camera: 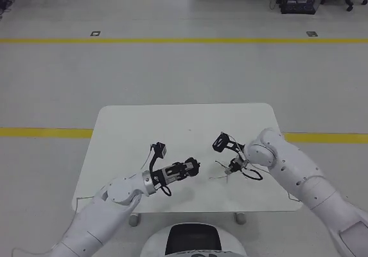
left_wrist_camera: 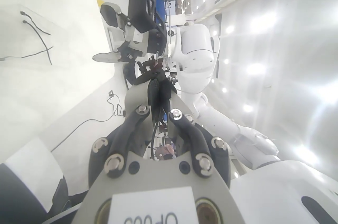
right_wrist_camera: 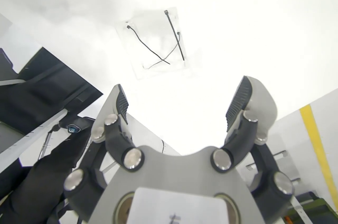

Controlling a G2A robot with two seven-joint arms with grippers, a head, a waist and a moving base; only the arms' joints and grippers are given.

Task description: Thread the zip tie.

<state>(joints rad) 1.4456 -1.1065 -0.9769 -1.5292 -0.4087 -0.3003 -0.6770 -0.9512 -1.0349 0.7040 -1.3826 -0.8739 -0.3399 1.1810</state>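
Observation:
Three black zip ties (right_wrist_camera: 155, 48) lie crossed on a clear flat tray (right_wrist_camera: 155, 20) on the white table (camera: 171, 122). My right gripper (right_wrist_camera: 184, 95) hangs open a little above the table, near the tray, with nothing between its fingers. In the top view it (camera: 232, 168) is just right of the loose ties (camera: 223, 174). My left gripper (left_wrist_camera: 158, 78) is shut, and a bulky black bundle sticks out at its fingertips. It (camera: 194, 167) points toward the right gripper (left_wrist_camera: 108, 35), a short gap away.
The table's near edge (camera: 190, 210) runs well below both grippers. The far half of the table is bare. Yellow floor lines (camera: 36, 132) run behind the table.

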